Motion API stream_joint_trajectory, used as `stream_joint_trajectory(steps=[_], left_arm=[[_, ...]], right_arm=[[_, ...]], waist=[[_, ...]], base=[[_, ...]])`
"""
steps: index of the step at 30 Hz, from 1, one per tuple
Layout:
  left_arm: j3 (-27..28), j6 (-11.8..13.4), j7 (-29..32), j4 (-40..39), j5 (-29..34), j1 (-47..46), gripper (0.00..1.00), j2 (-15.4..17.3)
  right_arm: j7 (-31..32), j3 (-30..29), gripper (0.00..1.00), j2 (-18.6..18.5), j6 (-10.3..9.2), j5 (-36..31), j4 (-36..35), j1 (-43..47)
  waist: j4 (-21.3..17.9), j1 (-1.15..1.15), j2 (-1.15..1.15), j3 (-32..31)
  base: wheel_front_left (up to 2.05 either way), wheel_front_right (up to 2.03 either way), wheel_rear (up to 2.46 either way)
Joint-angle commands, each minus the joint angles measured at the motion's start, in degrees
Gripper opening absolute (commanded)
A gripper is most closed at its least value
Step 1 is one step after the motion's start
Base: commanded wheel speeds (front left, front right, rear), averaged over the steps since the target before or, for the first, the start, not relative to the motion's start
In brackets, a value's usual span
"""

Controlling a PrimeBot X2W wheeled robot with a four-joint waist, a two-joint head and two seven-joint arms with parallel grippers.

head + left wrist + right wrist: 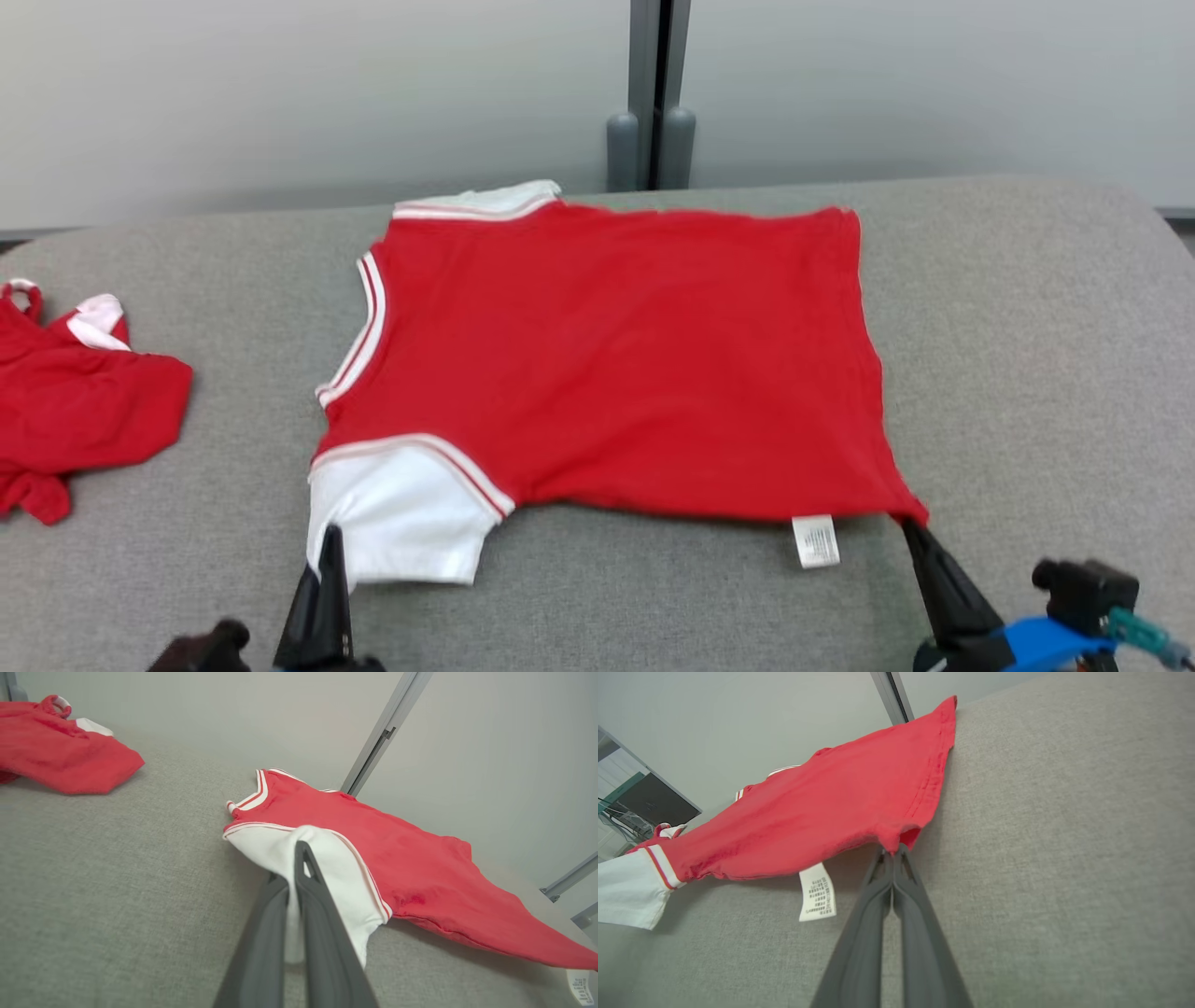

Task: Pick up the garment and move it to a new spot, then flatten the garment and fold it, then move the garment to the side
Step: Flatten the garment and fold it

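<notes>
At near edge of garment I'm clamping sleeve in left gripper, hem corner in right gripper, aiming for even outward tension.

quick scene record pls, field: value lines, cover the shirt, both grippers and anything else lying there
surface: grey fabric cushion
garment: red shirt, spread mostly flat, neck toward the robot's left
left arm: left gripper shut on the near white sleeve
right arm: right gripper shut on the shirt's near hem corner
near edge: seems lifted slightly, shadow beneath
tag: care label hangs from the near edge, close to the right gripper
other item: crumpled red garment at far left, apart from the shirt
fold: not yet begun
</notes>
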Motion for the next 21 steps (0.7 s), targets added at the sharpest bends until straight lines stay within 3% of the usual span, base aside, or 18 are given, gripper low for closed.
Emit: stream_joint_trajectory(steps=[1, 11, 21], left_arm=[[0.34, -0.28, -0.15, -0.77, 0.48, 2.12, 0.00, -0.05], [0.60, 1.12, 0.70, -6.30, 0.86, 11.51, 0.00, 0.02], [-0.74, 0.91, 1.73, -6.89, 1.93, 7.20, 0.00, 1.91]], right_arm=[[-0.21, -0.43, 0.00, -0.59, 0.01, -0.55, -1.00, 2.79], [2.51, -2.66, 0.00, -0.93, 0.01, -2.20, -7.44, 14.69], [5.14, -3.75, 0.00, -0.17, 0.01, -4.87, -10.45, 11.36]], waist=[[-0.12, 0.01, 0.02, -1.15], [0.30, 0.01, 0.02, -2.48], [-0.85, 0.01, 0.02, -0.62]], base=[[0.00, 0.00, 0.00], [0.00, 0.00, 0.00], [0.00, 0.00, 0.00]])
